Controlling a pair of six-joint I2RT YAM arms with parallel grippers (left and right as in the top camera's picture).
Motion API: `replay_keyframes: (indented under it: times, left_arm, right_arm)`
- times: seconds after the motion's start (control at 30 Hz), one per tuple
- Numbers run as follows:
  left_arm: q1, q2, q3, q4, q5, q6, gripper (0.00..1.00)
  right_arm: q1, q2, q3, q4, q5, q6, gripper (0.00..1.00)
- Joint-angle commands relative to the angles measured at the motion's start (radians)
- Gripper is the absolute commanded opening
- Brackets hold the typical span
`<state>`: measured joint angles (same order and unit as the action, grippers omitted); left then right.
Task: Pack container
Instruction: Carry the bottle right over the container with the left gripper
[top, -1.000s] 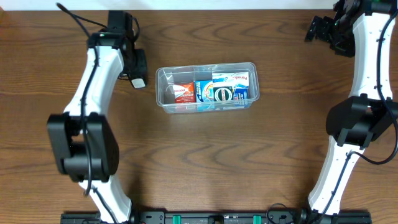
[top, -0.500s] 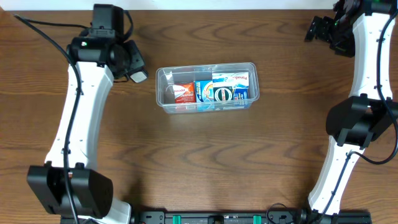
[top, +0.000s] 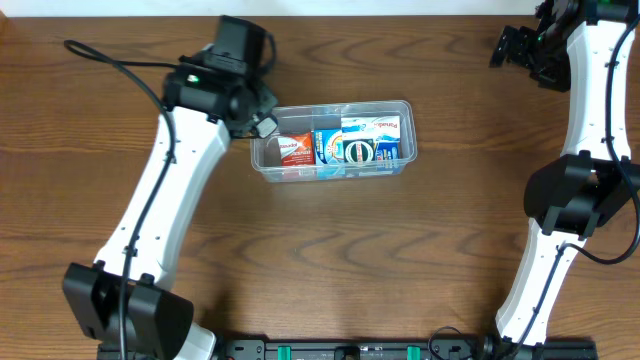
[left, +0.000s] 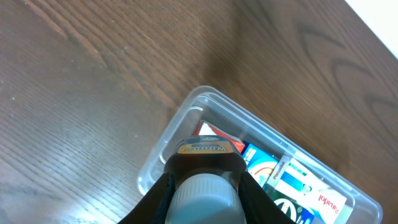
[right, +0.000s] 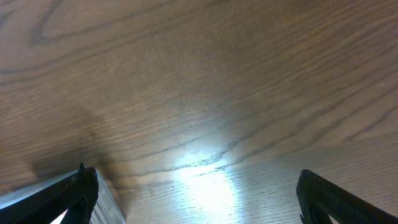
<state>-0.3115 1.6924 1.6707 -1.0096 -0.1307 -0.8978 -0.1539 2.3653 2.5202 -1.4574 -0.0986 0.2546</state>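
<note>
1. Left fingers (left: 157, 198): closed on a small dark bottle (left: 202, 198) that has a white cap and a gold-lettered label. One finger sits on each side of it.
2. Container (left: 163, 142): clear tub standing on the table. My held bottle hangs over its left end. I cannot tell whether the two touch.
3. Contents: red-and-white packet (top: 293, 150) at the left end, with blue packets (top: 345, 148) just beside it to the right.
4. Table (top: 330, 260): brown wood grain.
5. Right fingers (right: 78, 190): spread wide and holding nothing, over the far right corner, well apart from the container.
</note>
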Motion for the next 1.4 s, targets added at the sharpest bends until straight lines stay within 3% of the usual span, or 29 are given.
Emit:
replay_keyframes:
  times: [0.0, 0.2, 1.0, 1.37]
  left_arm:
    - [-0.068, -0.003, 0.02, 0.002, -0.151, -0.111, 0.14]
    - [-0.138, 0.059, 0.02, 0.005, -0.242, -0.168, 0.14]
    - [-0.14, 0.307, 0.02, 0.005, -0.44, -0.475, 0.14]
    - [-0.147, 0.314, 0.02, 0.061, -0.465, -0.488, 0.14]
  right_arm:
    - [0.003, -0.005, 0.017, 0.0, -0.006, -0.009, 0.99]
    - [0.005, -0.005, 0.017, 0.0, -0.006, -0.009, 0.99]
    - [0.003, -0.005, 0.017, 0.0, -0.006, -0.009, 0.99]
    - [0.004, -0.005, 0.017, 0.0, -0.007, -0.009, 0.99]
